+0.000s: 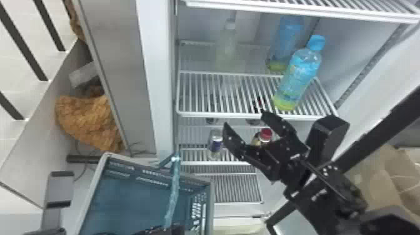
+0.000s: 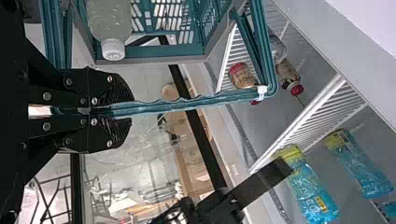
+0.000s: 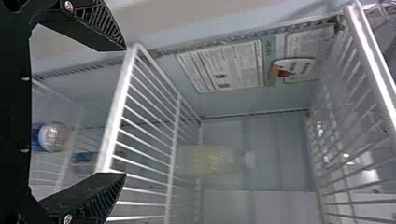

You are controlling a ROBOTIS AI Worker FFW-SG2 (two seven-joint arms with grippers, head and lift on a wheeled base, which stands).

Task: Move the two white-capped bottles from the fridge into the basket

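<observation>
White-capped bottle (image 1: 229,48) upright at the back of a wire shelf (image 1: 218,114) in the fridge (image 1: 158,93), toward its left side, with nothing touching it. Also a second white-capped bottle (image 2: 109,23) inside the blue-green basket (image 2: 154,56), seen in the left wrist view. On the same shelf, to the right, two blue-capped bottles: the front one (image 1: 298,75) near the shelf's front corner, the rear one (image 1: 287,39) farther back, both clear of a straight line in from the front to the white cap. More in the way: the shelf's raised front rail, with the right pincer (image 1: 244,119) out before it and low, fingers apart and nothing between them. Overhead, an upper wire shelf (image 1: 297,12), closing off the space above the bottle. Below, on a lower shelf, a red-capped bottle (image 1: 266,134), partly hidden by the right pincer, and beside it a clear container with a blue label (image 1: 215,142). At the fridge's lower left, the basket, with its handle (image 1: 174,190) raised and clamped in the left pincer (image 1: 168,230). Farther left, beyond the grey side panel (image 1: 117,47), a crumpled orange-brown thing (image 1: 89,120); at lower right, behind the right arm, brown boxlike material (image 1: 381,175).
</observation>
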